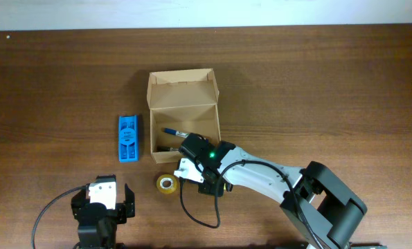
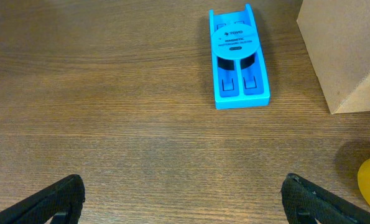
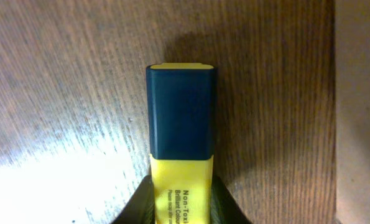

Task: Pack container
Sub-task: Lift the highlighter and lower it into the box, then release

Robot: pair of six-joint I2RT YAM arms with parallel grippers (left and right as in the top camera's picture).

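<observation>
Step in hand, as I read it: gripping a marker on the table to pick it up.

- The right gripper (image 3: 181,202) has its jaws closed to barrel width on a yellow highlighter (image 3: 181,106) with a dark cap.
- In the wrist view the highlighter lies on bare table (image 3: 66,74). The container's wall runs along the right edge of the frame.
- The container sits upper centre in the overhead view, with its flap lid (image 1: 182,88) open toward the top.
- Inside lies a blue pen (image 1: 172,131). A darker item sits at the lower left corner, too small to name.
- The left gripper (image 2: 185,199), at lower left in the overhead view, has its jaws spread wide and holds nothing.

Next, you would need to clear the wall, lower the highlighter beside the pen, then release.
</observation>
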